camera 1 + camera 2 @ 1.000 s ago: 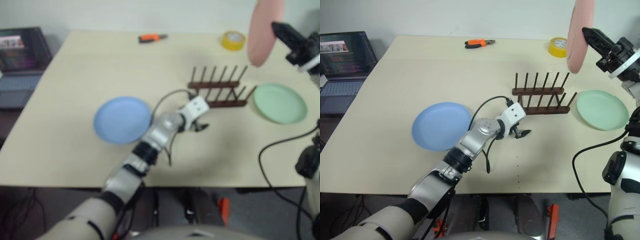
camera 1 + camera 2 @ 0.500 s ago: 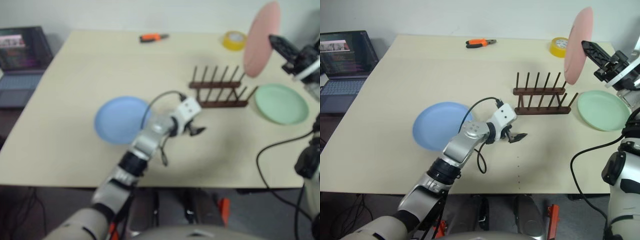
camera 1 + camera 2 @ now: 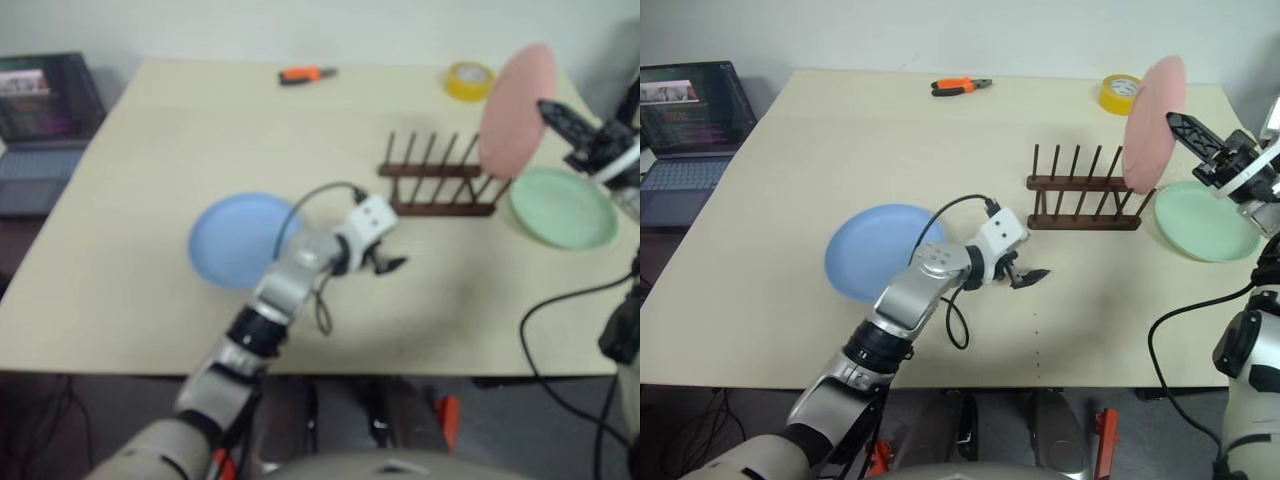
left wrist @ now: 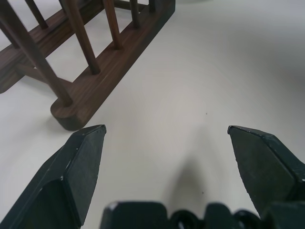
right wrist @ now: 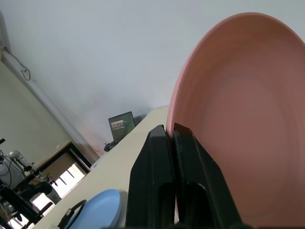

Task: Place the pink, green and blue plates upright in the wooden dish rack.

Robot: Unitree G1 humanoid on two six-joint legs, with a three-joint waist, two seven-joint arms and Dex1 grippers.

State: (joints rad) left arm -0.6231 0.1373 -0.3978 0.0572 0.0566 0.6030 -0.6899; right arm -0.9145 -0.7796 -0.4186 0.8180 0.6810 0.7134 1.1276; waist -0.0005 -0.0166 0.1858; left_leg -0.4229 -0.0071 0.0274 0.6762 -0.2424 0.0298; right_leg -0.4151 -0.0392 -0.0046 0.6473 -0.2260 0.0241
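My right gripper (image 3: 1177, 124) is shut on the rim of the pink plate (image 3: 1152, 122), which hangs on edge in the air above the right end of the wooden dish rack (image 3: 1083, 186). The wrist view shows both fingers pinching the pink plate (image 5: 238, 119) at its edge. The green plate (image 3: 1206, 220) lies flat on the table just right of the rack. Left of centre lies the blue plate (image 3: 878, 250), flat as well. My left gripper (image 3: 1028, 276) stands open and empty over bare table between the blue plate and the rack, with the rack's near end (image 4: 90, 67) just ahead of its fingers.
A yellow tape roll (image 3: 1118, 92) and orange-handled pliers (image 3: 960, 86) lie near the table's far edge. A laptop (image 3: 692, 110) sits on a stand off the left side. A black cable (image 3: 1185, 330) hangs at the right by the table's front edge.
My right gripper has lowered the pink plate toward the rack's right end and tilted it. The left arm has drawn back a little from the rack, still open.
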